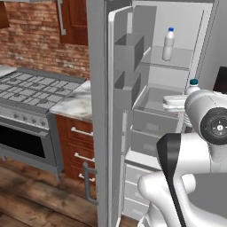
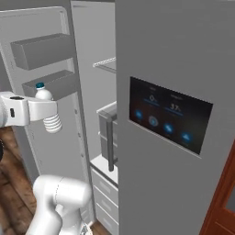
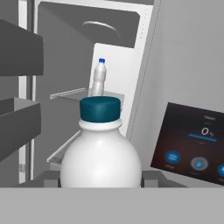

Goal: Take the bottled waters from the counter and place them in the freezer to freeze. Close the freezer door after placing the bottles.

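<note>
Two bottled waters | one standing upright on freezer (image 1: pixel 186 26) shelf (image 1: pixel 167 43), far inside | claw (image 2: pixel 46 109) clamping second bottle (image 3: pixel 100 162), upright, cap up | shelf lying straight ahead and higher, beyond open freezer door (image 1: pixel 119 133)

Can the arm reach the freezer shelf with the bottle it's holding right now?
Probably yes: the freezer door stands open and the shelf, bearing the other bottle, looks unobstructed ahead of the held bottle.

Matt grey metal freezer (image 1: pixel 99 111), veined glossy marble counter (image 1: pixel 75 103), rough brick wall (image 1: pixel 35 40).
</note>
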